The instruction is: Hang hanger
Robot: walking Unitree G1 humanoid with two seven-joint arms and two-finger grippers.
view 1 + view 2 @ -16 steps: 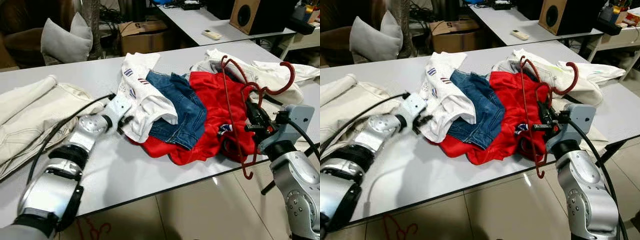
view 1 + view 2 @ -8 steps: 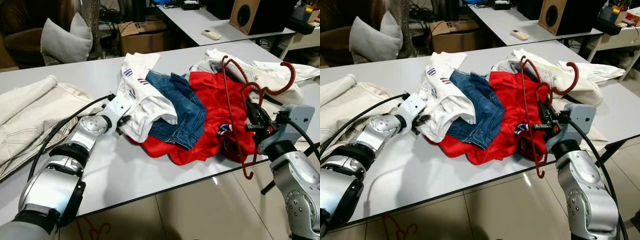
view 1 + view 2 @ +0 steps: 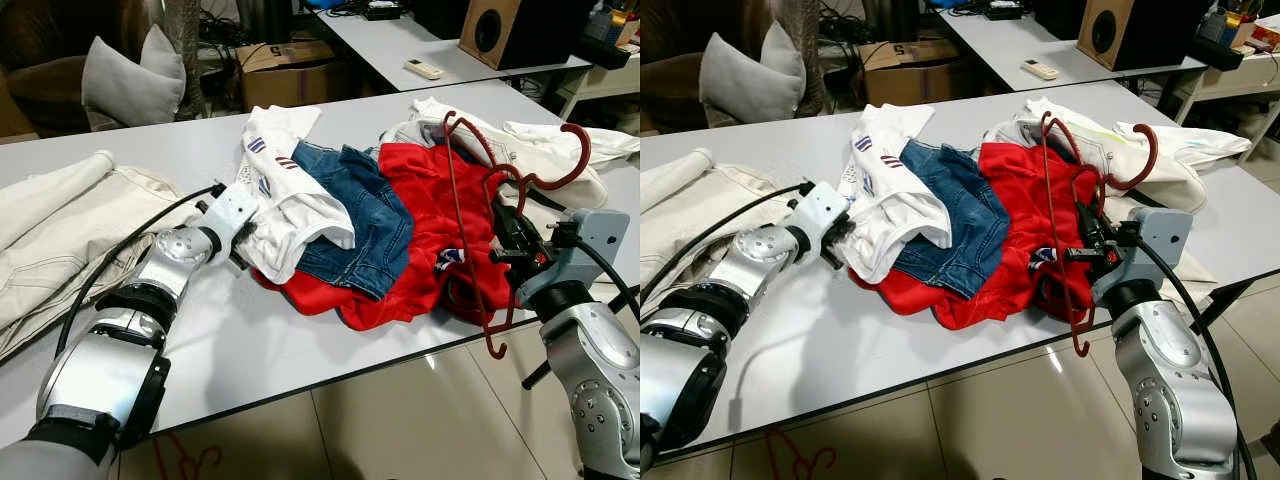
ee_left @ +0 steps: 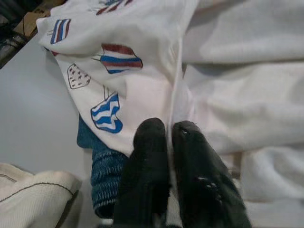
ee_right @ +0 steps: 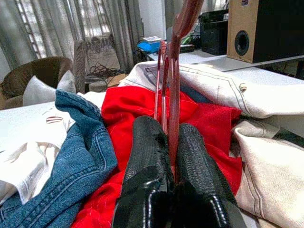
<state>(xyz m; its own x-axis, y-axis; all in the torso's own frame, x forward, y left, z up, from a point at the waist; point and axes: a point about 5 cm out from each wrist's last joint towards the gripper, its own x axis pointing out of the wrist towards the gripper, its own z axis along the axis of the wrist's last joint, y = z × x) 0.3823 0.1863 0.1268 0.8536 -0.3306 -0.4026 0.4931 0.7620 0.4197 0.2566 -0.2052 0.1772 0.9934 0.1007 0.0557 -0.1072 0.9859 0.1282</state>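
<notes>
A dark red hanger (image 3: 585, 152) stands upright over the clothes pile at the table's right end. My right gripper (image 3: 507, 228) is shut on its lower part, and the wrist view shows the hanger bar (image 5: 174, 85) pinched between the black fingers (image 5: 147, 142). My left gripper (image 3: 243, 238) is at the pile's left edge, shut on a fold of the white flag-print shirt (image 3: 290, 200); its wrist view shows that white shirt (image 4: 142, 85) nipped between the fingertips. Blue jeans (image 3: 370, 220) and a red garment (image 3: 430, 200) lie under and beside the shirt.
The pile lies on a grey table (image 3: 250, 340), with a cream jacket (image 3: 70, 220) at its left and pale clothes (image 3: 540, 150) at its right. Behind stand a pillow (image 3: 125, 80), a cardboard box (image 3: 285, 70), a speaker (image 3: 500, 30) and a remote (image 3: 425, 68).
My left gripper has drawn slightly to the left with the white shirt's edge in it. The right gripper and hanger have held still.
</notes>
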